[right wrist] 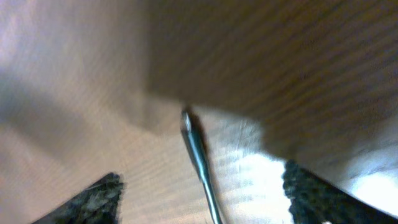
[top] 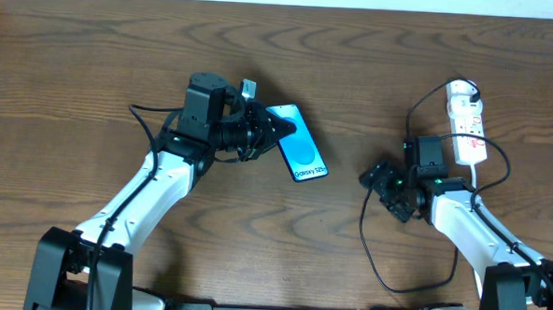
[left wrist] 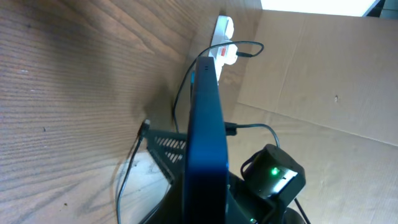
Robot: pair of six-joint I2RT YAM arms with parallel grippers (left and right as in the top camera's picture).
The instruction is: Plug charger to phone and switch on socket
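The phone has a blue screen with black text at its near-right end and is held up over the table's middle. My left gripper is shut on its far-left end. In the left wrist view the phone shows edge-on between the jaws. The white socket lies at the far right and also shows in the left wrist view. The charger's thin black cable loops on the table below my right gripper. In the blurred right wrist view the fingers are wide apart with the cable's tip between them, not gripped.
A black plug block sits next to the socket, with a black cord curving by it. The cable loop reaches toward the table's near edge. A brown cardboard wall stands beyond the table.
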